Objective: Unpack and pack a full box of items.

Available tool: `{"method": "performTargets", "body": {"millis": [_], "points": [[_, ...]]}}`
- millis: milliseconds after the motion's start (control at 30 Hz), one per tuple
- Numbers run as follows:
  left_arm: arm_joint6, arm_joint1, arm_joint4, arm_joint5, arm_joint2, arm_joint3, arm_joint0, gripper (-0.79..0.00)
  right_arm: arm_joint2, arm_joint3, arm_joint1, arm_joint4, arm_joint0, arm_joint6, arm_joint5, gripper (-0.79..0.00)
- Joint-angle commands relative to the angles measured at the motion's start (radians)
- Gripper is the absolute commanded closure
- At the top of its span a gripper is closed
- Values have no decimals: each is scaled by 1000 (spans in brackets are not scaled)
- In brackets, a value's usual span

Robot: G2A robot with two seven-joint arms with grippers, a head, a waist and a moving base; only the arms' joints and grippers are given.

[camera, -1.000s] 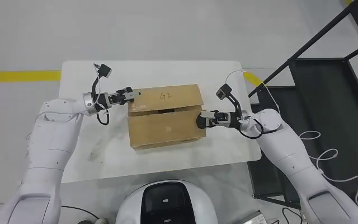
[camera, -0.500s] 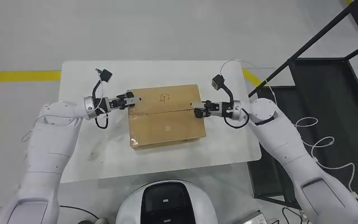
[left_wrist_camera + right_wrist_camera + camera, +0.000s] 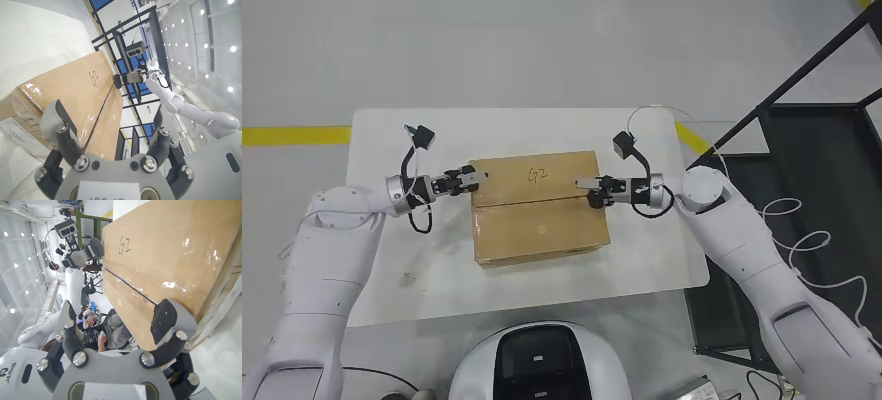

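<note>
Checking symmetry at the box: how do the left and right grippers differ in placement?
The left gripper sits at the left end of the box; the right gripper lies over its top. The left gripper is midway along the far flap's end; the right gripper is nearer the seam. Both are open, holding nothing.

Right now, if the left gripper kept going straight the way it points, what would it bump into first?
Most likely the cardboard box. The left gripper is open at the box's end, pointing along its closed top. One finger looks level with the upper edge, though depth is hard to judge.
</note>
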Motion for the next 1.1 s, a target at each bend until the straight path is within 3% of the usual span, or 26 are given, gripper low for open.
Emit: {"method": "performTargets", "body": {"millis": [0,367,667,1067], "points": [[9,5,-22,5,-18,-6,11,-785,-2,9,-2,-5,4,2,-1,-785],[46,43,-83,45,-138,-53,120,-785,20,8,-4,-9,14,21,-4,-785],[79,60,-83,96,-172,-116,211,-785,12,26,-11,-13,21,17,0,-785],[79,61,-85,103,-173,-122,216,-785,12,26,-11,-13,21,17,0,-785]]}}
